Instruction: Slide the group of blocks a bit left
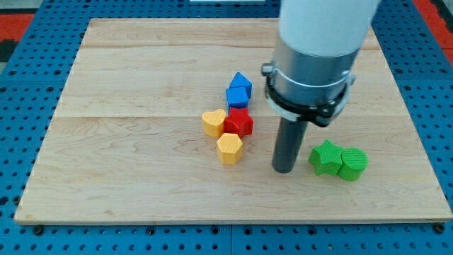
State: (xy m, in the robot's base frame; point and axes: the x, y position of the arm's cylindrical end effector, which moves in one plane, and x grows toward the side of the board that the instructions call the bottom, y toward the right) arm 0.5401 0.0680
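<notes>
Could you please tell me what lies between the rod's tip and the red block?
Nothing: in the camera view, only bare board separates my tip from the red star block.

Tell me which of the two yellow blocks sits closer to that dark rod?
The lower yellow block, a hexagon-like piece below the red star, is closer to my tip. The yellow heart lies farther toward the view's left.

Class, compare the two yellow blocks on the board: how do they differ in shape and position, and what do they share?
The yellow heart has a notched, two-lobed top; the yellow hexagon has flat sides. The heart lies farther toward the view's top and left, on the left of the red star; the hexagon lies below that star. The hexagon is closer to my tip, which stands to the right of both. They share colour, similar size, and a place beside the star.
</notes>
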